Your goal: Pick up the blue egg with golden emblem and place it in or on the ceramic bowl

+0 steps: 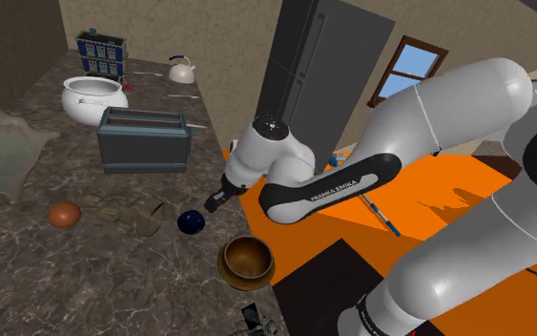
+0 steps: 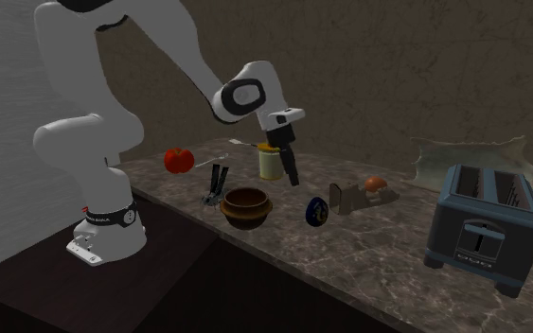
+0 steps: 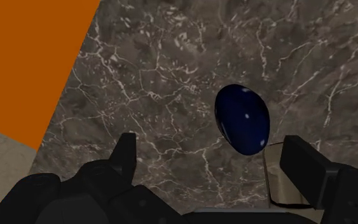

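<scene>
**Centre on the egg first**

The gripper [image 1: 215,202], open and empty, hovers near the dark blue egg [image 1: 191,222] on the desk [image 1: 37,277], to its upper right in the shoulder view; align, then descend. The bowl [image 1: 247,261] sits at the egg's 4 o'clock.

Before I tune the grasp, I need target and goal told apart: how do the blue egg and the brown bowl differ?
Colour: the egg is dark blue with a gold-tinted mark; the bowl is brown.
Shape: the egg is closed and rounded, the bowl open-topped and hollow.
Size: the bowl is clearly wider than the egg.
Both rest on the marbled counter, close together but apart.
</scene>
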